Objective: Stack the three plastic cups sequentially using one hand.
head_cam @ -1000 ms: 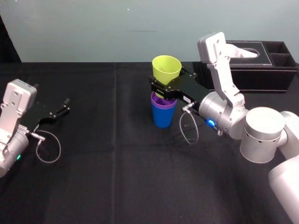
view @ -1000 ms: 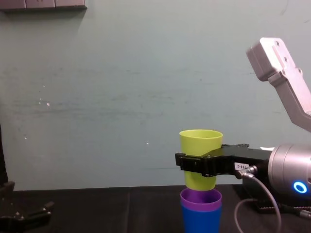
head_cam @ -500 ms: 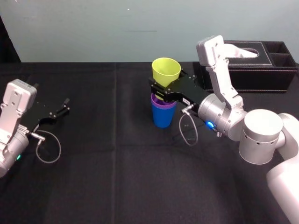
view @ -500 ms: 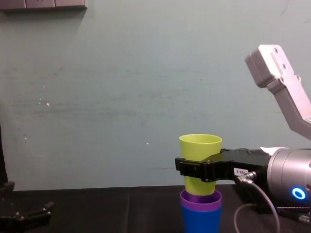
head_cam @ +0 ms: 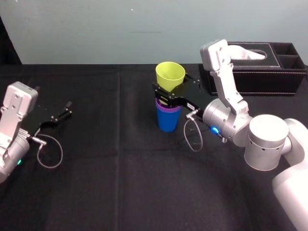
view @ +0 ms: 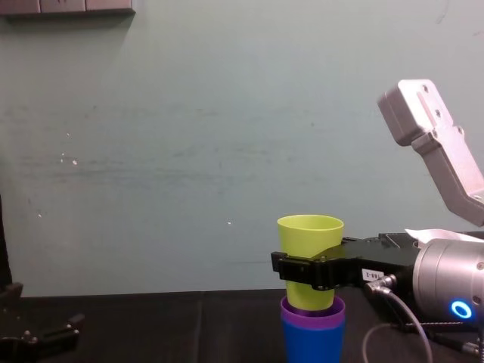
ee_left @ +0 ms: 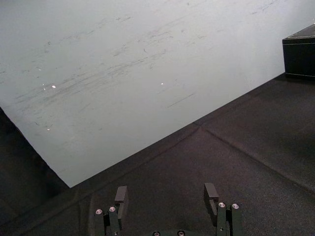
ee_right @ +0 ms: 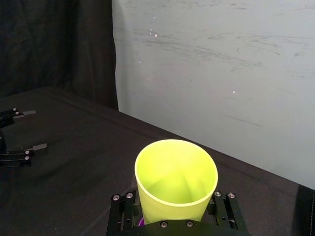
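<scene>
Chest view gives the clearest side look at what I hold: my right jaws are clamped on the yellow-green cup [view: 310,238], one jaw on each side of its wall about halfway down, with the cup upright and its mouth facing up. I judge the grip sits that high so the narrow lower part stays free to go into the cup below. Directly beneath my right jaws stands the purple cup [view: 312,308], nested in the blue cup [view: 312,342], which rests on the black worktop [head_cam: 120,183]. The yellow-green cup's base has dipped just inside the purple rim, but most of its wall stands above it, so I would call it entered and not yet seated. The underside of my right jaws hangs just above the purple rim; as I read it, they would meet that rim before the cup bottoms out, so letting go should finish the drop.

My left jaws are parked well off to the left, low over the worktop, spread open with nothing between them. The tissue box [head_cam: 269,72] sits behind my right jaws, apart from the cups.
</scene>
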Controlling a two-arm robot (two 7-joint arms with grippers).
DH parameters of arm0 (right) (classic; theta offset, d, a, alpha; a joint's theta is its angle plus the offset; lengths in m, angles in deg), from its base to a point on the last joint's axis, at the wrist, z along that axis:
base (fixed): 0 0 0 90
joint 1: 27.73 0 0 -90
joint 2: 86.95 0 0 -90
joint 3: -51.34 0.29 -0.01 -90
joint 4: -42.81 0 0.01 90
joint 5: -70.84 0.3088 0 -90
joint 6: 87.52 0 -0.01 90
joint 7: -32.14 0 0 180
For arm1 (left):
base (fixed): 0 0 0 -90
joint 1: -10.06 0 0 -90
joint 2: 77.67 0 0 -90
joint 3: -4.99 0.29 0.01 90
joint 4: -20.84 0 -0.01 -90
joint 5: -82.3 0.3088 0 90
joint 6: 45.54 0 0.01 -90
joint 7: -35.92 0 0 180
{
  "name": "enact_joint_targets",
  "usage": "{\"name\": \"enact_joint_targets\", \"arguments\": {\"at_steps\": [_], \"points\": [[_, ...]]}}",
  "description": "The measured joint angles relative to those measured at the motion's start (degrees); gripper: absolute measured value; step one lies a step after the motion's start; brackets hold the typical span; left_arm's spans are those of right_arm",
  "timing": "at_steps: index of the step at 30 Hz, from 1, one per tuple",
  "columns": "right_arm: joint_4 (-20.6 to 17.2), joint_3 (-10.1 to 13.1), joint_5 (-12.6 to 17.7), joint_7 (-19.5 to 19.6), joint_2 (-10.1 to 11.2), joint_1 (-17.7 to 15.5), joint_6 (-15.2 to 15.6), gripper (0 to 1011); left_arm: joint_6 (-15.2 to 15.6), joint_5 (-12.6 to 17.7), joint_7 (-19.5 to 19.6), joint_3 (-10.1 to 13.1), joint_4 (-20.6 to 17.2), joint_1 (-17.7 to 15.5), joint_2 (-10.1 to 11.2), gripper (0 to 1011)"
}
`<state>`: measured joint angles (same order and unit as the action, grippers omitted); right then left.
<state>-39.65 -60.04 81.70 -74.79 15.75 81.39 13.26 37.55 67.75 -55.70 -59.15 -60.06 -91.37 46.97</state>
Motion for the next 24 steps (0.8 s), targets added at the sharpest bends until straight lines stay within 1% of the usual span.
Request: {"name": "enact_joint_targets", "arguments": {"at_steps": [24], "points": [[1.74,0.36,-0.3,0.0,-0.69,0.07,-0.98,726,0.0,0.0,0.0,0.0,0.0,0.0,0.0,1011]]}}
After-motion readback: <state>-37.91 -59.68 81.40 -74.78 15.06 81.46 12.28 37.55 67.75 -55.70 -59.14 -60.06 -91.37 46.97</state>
